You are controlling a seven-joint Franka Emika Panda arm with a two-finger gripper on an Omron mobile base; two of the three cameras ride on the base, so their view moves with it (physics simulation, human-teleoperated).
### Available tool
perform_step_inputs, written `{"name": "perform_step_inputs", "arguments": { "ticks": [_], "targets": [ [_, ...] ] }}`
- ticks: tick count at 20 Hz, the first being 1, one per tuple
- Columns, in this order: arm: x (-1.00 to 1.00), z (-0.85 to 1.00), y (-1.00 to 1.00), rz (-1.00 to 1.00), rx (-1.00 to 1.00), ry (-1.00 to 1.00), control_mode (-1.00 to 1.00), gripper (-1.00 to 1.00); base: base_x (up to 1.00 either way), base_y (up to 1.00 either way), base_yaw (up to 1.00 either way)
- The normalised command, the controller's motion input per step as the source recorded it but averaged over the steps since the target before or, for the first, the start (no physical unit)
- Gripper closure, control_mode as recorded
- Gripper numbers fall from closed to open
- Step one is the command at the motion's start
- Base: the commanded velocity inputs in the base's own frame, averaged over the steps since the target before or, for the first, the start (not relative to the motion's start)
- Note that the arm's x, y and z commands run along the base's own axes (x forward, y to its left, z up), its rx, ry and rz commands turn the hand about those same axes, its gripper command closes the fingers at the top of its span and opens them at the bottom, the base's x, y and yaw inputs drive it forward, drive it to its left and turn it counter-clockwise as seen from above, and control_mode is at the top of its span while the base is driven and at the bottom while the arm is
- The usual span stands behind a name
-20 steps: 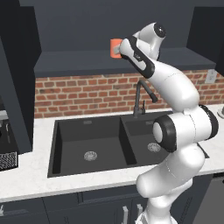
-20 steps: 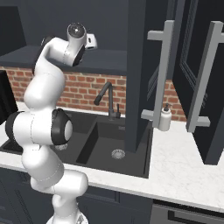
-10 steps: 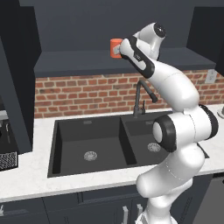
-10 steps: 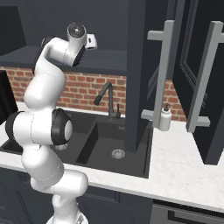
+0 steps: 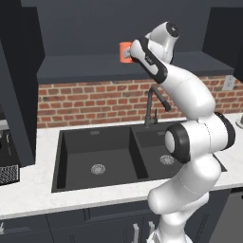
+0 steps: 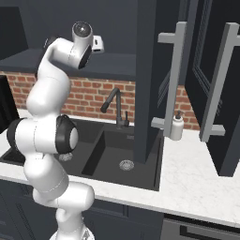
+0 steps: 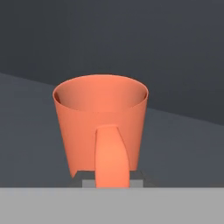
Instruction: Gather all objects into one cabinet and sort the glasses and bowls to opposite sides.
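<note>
Where the arm reaches up to the dark cabinet point(image 5: 118, 71) above the sink, end effector point(image 5: 127, 53) clenched on the handle of the orange mug point(image 5: 124, 50). In the hand view, orange mug point(image 7: 100, 124) upright, open mouth up, handle facing the camera, the two grey fingertips point(image 7: 85, 180) pinching the handle's lower end from either side. Mug base at or just above the dark inner shelf point(image 7: 30, 131); contact not clear enough to tell. From the left base view, mug over the shelf edge, above the brick backsplash point(image 5: 90, 102) and the black faucet point(image 5: 153, 105). Below, black double sink point(image 5: 102, 152) set in the pale marbled surface point(image 5: 28, 190). From the right base view, tall charcoal door point(image 6: 152, 70) with a long pale bar handle point(image 6: 173, 79) swung open, white soap bottle point(image 6: 176, 126) standing on the surface point(image 6: 197, 178) just beside it.
</note>
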Motion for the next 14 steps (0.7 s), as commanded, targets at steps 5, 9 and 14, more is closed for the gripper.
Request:
{"name": "perform_step_inputs", "arguments": {
  "ticks": [5,9,14],
  "targets": [
    [0.00,0.01,0.00,0.00,0.00,0.07,-1.00,1.00,0.00,0.00,0.00],
    [-0.34,0.17,0.00,0.00,0.02,0.04,-1.00,1.00,0.00,0.00,0.00],
    [-0.49,0.23,0.00,-0.03,0.04,0.01,-1.00,1.00,0.00,0.00,0.00]
  ]
}}
